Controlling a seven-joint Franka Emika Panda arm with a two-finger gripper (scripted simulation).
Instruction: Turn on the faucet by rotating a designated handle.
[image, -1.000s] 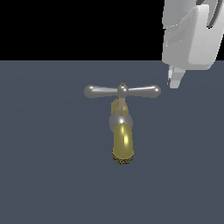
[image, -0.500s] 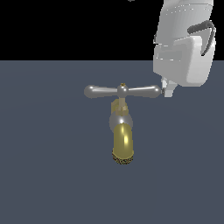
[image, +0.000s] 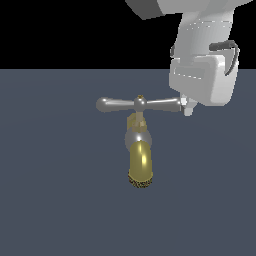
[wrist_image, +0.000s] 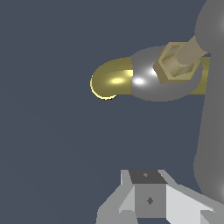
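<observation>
The hand (image: 187, 109), grip unclear, is touching the handle (image: 139, 104) at the exterior view's right bulb; turning is remaining.

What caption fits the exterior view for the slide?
Panda gripper lowered beside the exterior view's right arm of the silver handle, gold-spouted faucet below on the dark surface.

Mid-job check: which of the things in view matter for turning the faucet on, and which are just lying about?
Part of the job:
- handle, silver crossbar
- faucet, gold spout
- gripper, at the crossbar's end on the exterior view's right

Lying about:
- nothing else shows, only the dark floor
</observation>
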